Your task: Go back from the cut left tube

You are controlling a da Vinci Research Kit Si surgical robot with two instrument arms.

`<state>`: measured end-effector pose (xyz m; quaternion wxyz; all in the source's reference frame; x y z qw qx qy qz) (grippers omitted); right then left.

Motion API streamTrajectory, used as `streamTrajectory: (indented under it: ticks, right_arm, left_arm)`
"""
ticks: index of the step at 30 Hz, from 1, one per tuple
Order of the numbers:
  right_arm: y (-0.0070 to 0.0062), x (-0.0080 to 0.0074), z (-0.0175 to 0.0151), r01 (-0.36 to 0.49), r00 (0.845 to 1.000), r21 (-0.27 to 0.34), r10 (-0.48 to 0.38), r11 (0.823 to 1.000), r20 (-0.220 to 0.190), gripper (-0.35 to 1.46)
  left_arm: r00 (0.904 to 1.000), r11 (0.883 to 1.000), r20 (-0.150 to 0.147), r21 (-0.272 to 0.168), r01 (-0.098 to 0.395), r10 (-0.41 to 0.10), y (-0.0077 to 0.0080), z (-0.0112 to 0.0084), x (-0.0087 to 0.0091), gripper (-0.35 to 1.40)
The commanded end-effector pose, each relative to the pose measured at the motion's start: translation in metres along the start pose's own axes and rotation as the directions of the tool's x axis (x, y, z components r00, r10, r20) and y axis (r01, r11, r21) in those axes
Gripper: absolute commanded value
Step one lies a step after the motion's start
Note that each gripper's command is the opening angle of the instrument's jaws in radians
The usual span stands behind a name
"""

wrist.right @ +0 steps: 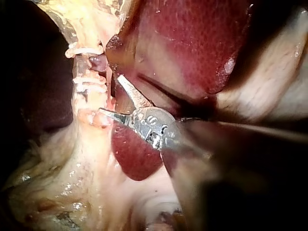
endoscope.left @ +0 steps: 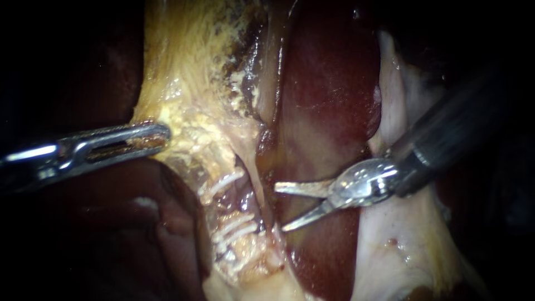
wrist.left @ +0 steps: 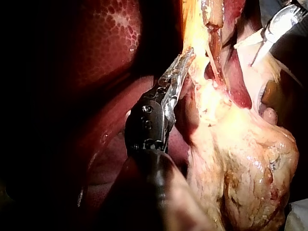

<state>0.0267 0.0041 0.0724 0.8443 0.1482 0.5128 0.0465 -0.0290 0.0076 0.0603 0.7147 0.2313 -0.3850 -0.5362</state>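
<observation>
Pointing leftward at the pale yellow tube (endoscope.left: 231, 205) banded with white clips (endoscope.left: 223, 183), the slim silver right instrument (endoscope.left: 280, 208) has its jaws apart, empty, tips just beside it. Tube runs up-down; shaft leaves upper right, so retreat should go that way. Steel left instrument (endoscope.left: 161, 136) is clamped on yellow fatty tissue (endoscope.left: 184, 95) above the clips.

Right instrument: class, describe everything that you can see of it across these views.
The right instrument comes in from the upper right on a dark shaft. The shaft ends in a shiny silver metal hinge that carries two slim, pointed blades. The blades stand open in a V with nothing between them, and they point toward the clipped tube. Their tips lie just beside that tube, over the dark red liver. Whether they touch the tissue cannot be told.
</observation>
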Motion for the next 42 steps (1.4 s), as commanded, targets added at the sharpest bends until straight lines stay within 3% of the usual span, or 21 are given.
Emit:
streamTrajectory:
  ticks: [1, 5, 11, 14, 19, 26, 42]
  right_arm:
    - [0.0003, 0.0003, -0.0007, 0.000, 1.000, -0.009, 0.000, 1.000, -0.010, 1.45]
    - [0.0010, 0.0012, -0.0027, 0.006, 1.000, -0.029, -0.007, 1.000, -0.021, 1.45]
    - [0.0009, 0.0014, -0.0028, 0.011, 0.999, -0.026, -0.012, 1.000, -0.031, 1.45]
    - [0.0008, 0.0014, -0.0026, 0.012, 0.999, -0.024, -0.012, 1.000, -0.032, 1.45]
    - [0.0008, 0.0013, -0.0025, 0.013, 0.999, -0.021, -0.013, 1.000, -0.033, 1.45]
    - [0.0008, 0.0014, -0.0026, 0.017, 0.999, -0.021, -0.018, 1.000, -0.033, 1.45]
    - [0.0009, 0.0018, -0.0028, 0.021, 0.999, -0.022, -0.022, 1.000, -0.036, 1.45]
  left_arm:
    - [1.0000, 1.000, 0.000, 0.000, 0.000, 0.000, 0.0001, 0.0001, 0.0000, -0.35]
    - [1.0000, 1.000, 0.001, 0.000, -0.002, 0.002, 0.0004, 0.0004, 0.0002, -0.35]
    - [0.9999, 1.000, 0.007, -0.005, -0.007, 0.007, 0.0014, 0.0021, 0.0010, -0.35]
    - [0.9998, 1.000, 0.008, -0.001, -0.019, 0.019, 0.0024, 0.0038, 0.0016, -0.35]
    - [0.9998, 1.000, -0.015, -0.006, -0.013, 0.013, 0.0042, 0.0073, 0.0026, -0.35]
    - [0.9997, 1.000, -0.023, -0.002, -0.012, 0.012, 0.0040, 0.0109, 0.0020, -0.35]
    - [0.9996, 1.000, -0.025, 0.001, -0.009, 0.009, 0.0035, 0.0115, 0.0015, -0.35]
